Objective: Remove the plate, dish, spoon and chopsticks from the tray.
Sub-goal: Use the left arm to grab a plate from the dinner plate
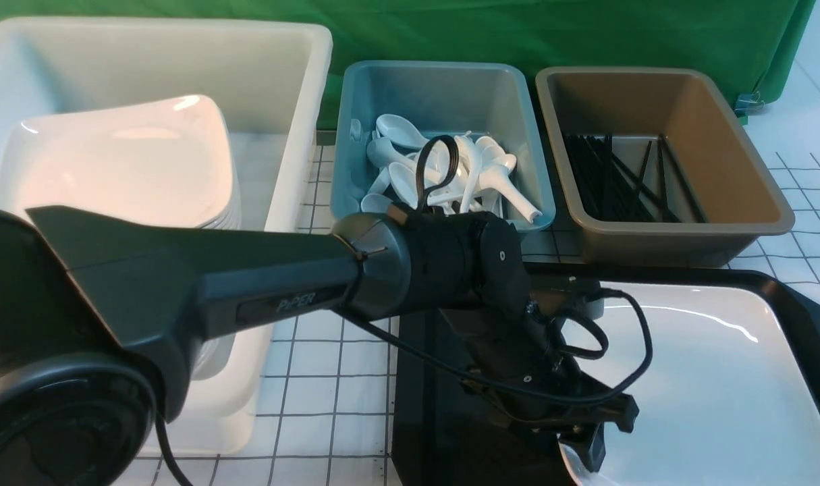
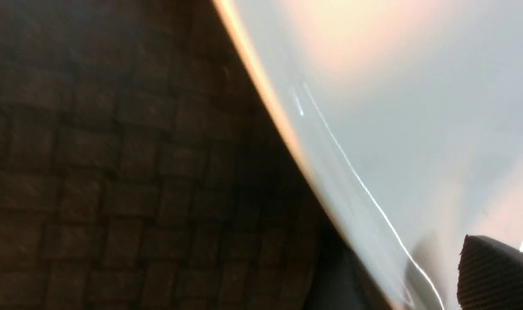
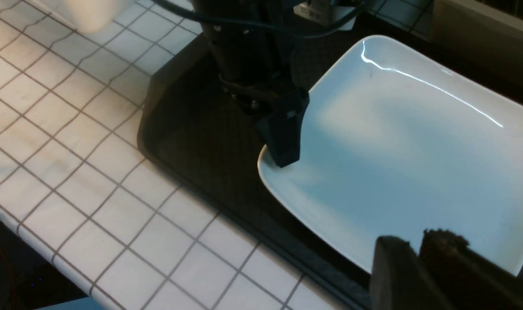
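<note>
Step in hand: judging by the layout, the pick-up of the large glossy white square plate (image 1: 706, 378), apparently the only task item left on the tray.
Plate: lies flat on the black diamond-textured plastic tray (image 1: 809, 317), filling its right part. Its near-left corner is under the left arm's tool.
Left gripper (image 1: 575, 442): jaws apart. One ribbed finger (image 3: 283, 137) sits just over the plate's corner rim; its partner is hidden, so no grip shows.
Right gripper (image 3: 417, 241): hangs near the plate's near edge holding nothing visible. Its two tips look close, but I cannot tell whether they meet.
Other items: no small dish, loose spoon or chopsticks show on the visible tray. The blue bin (image 1: 356, 135) holds white spoons (image 1: 410, 169), the brown bin (image 1: 754, 169) holds black sticks (image 1: 625, 182), and the white tub (image 1: 295, 101) holds a stack of white plates (image 1: 119, 162).
Next move: probably slide the lower finger under the rim, close firmly, then lift the plate level towards the white tub. The glossy rim looks slippery, so a shallow bite may let it tilt.
</note>
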